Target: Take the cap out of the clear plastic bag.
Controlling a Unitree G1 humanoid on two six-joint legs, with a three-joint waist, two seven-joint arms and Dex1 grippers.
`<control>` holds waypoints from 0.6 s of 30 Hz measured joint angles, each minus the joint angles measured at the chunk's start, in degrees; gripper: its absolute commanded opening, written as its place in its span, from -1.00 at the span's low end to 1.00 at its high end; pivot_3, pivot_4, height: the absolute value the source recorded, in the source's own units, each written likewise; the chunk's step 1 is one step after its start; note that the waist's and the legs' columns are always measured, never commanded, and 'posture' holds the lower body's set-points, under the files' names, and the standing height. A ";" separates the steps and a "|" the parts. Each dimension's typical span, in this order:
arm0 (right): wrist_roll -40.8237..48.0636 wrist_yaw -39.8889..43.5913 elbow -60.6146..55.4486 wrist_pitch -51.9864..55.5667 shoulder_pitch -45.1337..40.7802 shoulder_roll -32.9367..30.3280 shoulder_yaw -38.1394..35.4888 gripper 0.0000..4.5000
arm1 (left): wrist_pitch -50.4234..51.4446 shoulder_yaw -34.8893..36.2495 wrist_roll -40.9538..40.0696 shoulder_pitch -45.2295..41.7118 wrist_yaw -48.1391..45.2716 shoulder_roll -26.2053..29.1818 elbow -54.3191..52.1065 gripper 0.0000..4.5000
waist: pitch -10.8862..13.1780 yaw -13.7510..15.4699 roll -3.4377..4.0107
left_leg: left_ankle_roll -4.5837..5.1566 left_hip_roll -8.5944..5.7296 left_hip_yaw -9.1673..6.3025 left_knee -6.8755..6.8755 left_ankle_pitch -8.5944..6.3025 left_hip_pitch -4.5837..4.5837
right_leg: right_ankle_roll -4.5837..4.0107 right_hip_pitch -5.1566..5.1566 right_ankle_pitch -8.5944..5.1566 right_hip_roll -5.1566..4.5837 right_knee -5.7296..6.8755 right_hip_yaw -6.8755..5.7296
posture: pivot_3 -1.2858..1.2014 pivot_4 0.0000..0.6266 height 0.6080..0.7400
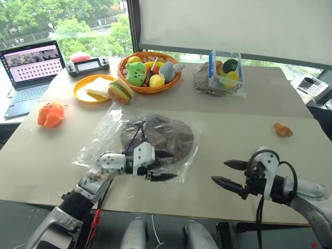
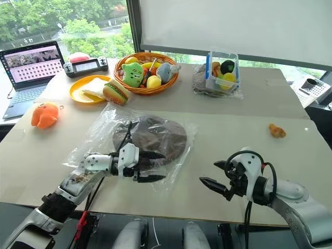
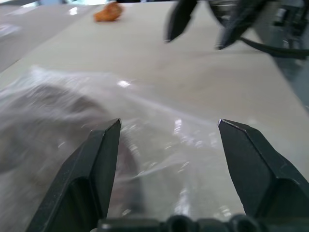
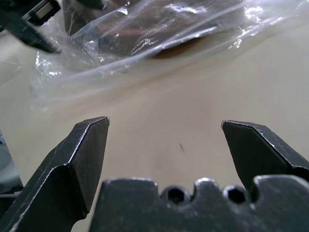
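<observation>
The beige table (image 1: 233, 135) carries the clear plastic bag (image 1: 109, 136), a wicker basket (image 1: 149, 85), a laptop (image 1: 28, 72) and an orange plate (image 1: 83, 93)

Both arms are silver-grey metal with dark joints near the elbows. The left claw (image 1: 168, 165) has two black, pointed, wedge-shaped fingers (image 3: 91, 169) on a white blocky wrist housing, with a thin black cable looping above it. The right claw (image 1: 228, 173) has matching black fingers (image 4: 79, 154); a thick black cable arcs over its white wrist. Two hex-socket screws, seemingly, sit in its black base.
</observation>
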 measured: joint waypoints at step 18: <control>-0.20 -2.78 -0.45 0.33 2.27 2.35 -0.56 1.00 | -16.71 3.88 12.92 -3.01 -15.01 4.28 -1.34 0.53 | -0.01 0.01 0.02 | 0.00 0.02 0.04 0.01 0.00 -0.03 | 0.25 -0.01 -0.15 0.00 -0.05 0.01 | 0.03 -0.52 1.00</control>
